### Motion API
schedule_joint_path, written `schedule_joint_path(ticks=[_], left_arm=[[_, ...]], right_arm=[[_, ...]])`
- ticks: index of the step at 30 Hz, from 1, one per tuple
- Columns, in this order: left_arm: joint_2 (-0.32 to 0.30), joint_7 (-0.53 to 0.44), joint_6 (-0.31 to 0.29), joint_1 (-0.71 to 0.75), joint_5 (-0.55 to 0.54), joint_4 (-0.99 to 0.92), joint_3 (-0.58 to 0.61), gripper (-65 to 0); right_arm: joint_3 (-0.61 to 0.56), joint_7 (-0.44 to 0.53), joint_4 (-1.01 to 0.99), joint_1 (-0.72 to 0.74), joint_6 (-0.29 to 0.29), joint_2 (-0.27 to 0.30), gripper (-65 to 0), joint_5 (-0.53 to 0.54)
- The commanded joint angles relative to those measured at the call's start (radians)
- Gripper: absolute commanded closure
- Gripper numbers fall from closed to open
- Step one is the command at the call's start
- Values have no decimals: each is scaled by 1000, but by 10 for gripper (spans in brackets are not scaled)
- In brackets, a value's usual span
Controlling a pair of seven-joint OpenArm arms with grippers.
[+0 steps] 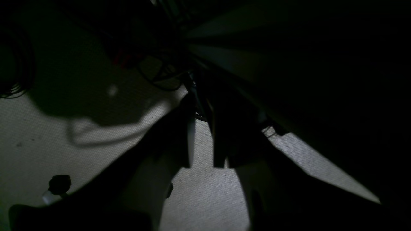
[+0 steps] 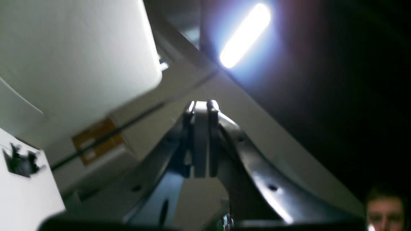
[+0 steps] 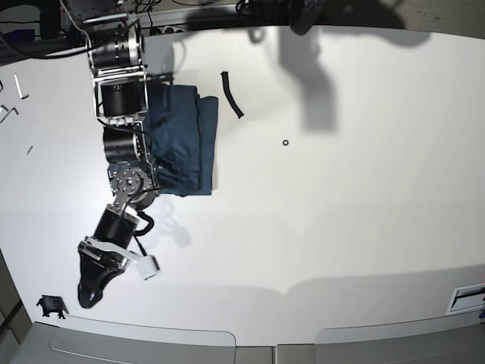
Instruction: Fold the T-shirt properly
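One shirt [image 3: 182,144] only, navy, folded into a rough rectangle on the white worktop [image 3: 341,227], upper left in base view. Right arm [image 3: 121,129] overlaps its left edge, so that side is hidden.

Right hand [image 2: 201,107]: fingers pressed flat together, nothing between them, pointing up at a ceiling light [image 2: 244,34]. In base view it hangs near the worktop's front-left edge, well clear of the shirt.

Left hand [image 1: 205,165]: wrist view very dark; fingers [image 1: 188,134] stand slightly apart, pale surface shows through the gap. Can't tell if it grips anything. In base view, only a dark shape at the top edge with its shadow on the worktop.

Other bits: short black strip [image 3: 231,94] just right of the shirt's top, small black ring [image 3: 285,142] further right, black clip [image 3: 50,305] at front-left corner, metal parts [image 3: 15,95] at far left.
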Motion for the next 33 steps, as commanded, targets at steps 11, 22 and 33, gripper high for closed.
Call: schedule_joint_path(ticks=[11,22,33], left_arm=[[8,-9,-10,11,2,5,2,-81],[7,-9,-10,11,2,5,2,-81],[7,-10,-10,11,2,5,2,-81]], right_arm=[[-71,198,18,47,-18,25,0,-16],[-71,222,18,47,-3,26,0,2],[-71,856,18,47,788,25,0,731]])
